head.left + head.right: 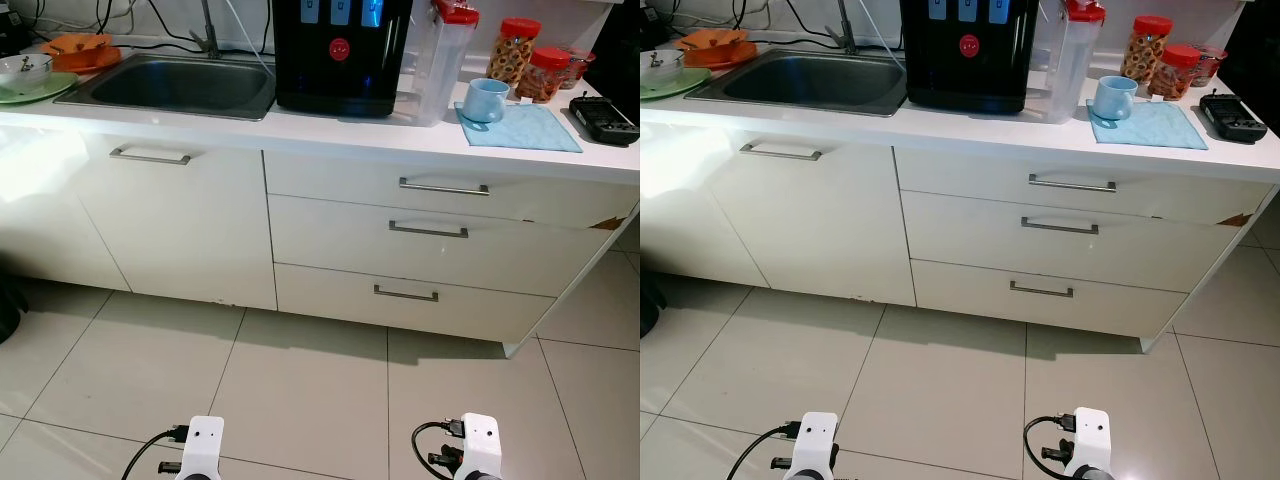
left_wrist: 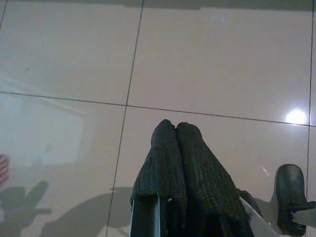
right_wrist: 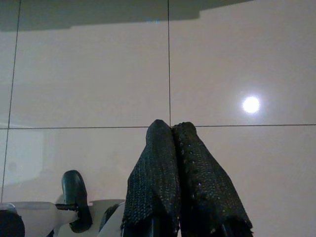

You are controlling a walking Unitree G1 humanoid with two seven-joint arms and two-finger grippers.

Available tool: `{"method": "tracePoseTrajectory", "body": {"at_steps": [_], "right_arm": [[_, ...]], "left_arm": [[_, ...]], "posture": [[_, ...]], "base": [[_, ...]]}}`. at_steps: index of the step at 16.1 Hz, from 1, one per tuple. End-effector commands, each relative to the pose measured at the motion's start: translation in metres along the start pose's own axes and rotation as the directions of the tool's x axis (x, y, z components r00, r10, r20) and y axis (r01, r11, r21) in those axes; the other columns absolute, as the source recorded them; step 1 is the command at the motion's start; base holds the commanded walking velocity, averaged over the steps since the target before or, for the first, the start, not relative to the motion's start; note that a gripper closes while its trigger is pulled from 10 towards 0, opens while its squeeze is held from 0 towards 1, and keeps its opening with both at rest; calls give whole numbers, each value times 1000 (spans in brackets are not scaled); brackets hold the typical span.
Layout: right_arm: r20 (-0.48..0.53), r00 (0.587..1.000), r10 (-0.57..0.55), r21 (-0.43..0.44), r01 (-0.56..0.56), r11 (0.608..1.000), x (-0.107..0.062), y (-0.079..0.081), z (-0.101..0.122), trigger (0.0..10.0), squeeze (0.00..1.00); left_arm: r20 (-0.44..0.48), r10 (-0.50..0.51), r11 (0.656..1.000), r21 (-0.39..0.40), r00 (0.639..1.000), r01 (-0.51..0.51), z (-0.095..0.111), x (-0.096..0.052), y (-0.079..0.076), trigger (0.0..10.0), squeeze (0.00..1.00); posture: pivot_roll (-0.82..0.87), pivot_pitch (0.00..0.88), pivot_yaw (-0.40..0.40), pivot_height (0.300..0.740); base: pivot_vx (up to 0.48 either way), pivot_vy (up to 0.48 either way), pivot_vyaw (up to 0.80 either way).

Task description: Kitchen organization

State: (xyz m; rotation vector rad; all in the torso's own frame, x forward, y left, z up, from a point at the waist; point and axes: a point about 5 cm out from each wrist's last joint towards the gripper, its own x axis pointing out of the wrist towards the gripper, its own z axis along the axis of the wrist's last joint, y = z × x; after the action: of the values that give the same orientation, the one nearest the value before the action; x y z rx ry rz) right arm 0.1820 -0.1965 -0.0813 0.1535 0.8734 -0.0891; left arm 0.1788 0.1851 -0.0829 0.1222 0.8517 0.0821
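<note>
White cabinets (image 1: 180,220), light blue mug (image 1: 486,99), blue cloth (image 1: 525,128), red-lidded jars (image 1: 513,50)

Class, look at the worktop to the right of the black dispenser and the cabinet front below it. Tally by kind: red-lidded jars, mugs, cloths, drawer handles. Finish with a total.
Red-lidded jars: 3, a tall one, a shorter one and a small one behind
Mugs: 1, light blue
Cloths: 1, light blue, under the mug
Drawer handles: 3, top, middle, bottom
Total: 8

- white worktop (image 1: 330,135) over glossy white cabinets
- steel sink (image 1: 180,85) set in at left
- three drawers (image 1: 430,235) with bar handles
- beige tile floor (image 1: 300,390), ceiling light glare (image 3: 251,104)
</note>
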Motion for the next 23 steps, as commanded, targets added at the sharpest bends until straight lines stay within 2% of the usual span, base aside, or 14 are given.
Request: {"method": "tracePoseTrajectory", "body": {"at_steps": [1, 5, 6, 7, 10, 12, 17, 23], "right_arm": [[3, 1000, -6, 0, 6, 1000, 1, -1, 3, 10000, 0], [-3, 1000, -14, 12, 14, 1000, 1, -2, 4, 10000, 0], [-28, 998, 58, 2, -58, 998, -5, 4, -19, 10000, 0], [-29, 996, 85, -4, -85, 996, -8, 6, -27, 10000, 0], [-10, 999, 40, -46, -41, 998, -6, 2, -19, 10000, 0], [-2, 999, 48, -70, -48, 996, -3, 5, -11, 10000, 0], [-5, 997, 81, -26, -81, 996, -2, 7, -6, 10000, 0], [35, 998, 59, -34, -58, 998, 3, 8, 11, 10000, 0]], "left_arm": [[-3, 7, 1000, -5, 1000, -7, -1, 0, 1, 10000, 0], [-3, 5, 1000, -3, 1000, -5, -1, 0, 0, 10000, 0], [-46, -55, 998, 27, 997, 56, -16, -5, -5, 10000, 0], [-61, -81, 996, 31, 995, 83, -21, -7, -9, 10000, 0], [-35, -86, 996, 4, 996, 86, -12, -4, -14, 10000, 0], [-33, -97, 995, 10, 995, 97, -10, -4, -15, 10000, 0], [-50, -62, 998, -2, 997, 62, -12, -3, -7, 10000, 0], [-12, -63, 998, -17, 998, 63, 3, 1, -12, 10000, 0]], "posture": [[13, 13, -4, 740], [0, 0, 0, 740], [-21, 61, 20, 740], [-16, 66, 11, 740], [-2, 71, 1, 740], [2, 69, 1, 740], [3, 24, -2, 740], [-18, 0, 8, 740]], "base": [[0, 0, 0], [0, 0, 0], [0, 0, 0], [0, 0, 0], [0, 0, 0], [0, 0, 0], [0, 0, 0], [0, 0, 0]]}}
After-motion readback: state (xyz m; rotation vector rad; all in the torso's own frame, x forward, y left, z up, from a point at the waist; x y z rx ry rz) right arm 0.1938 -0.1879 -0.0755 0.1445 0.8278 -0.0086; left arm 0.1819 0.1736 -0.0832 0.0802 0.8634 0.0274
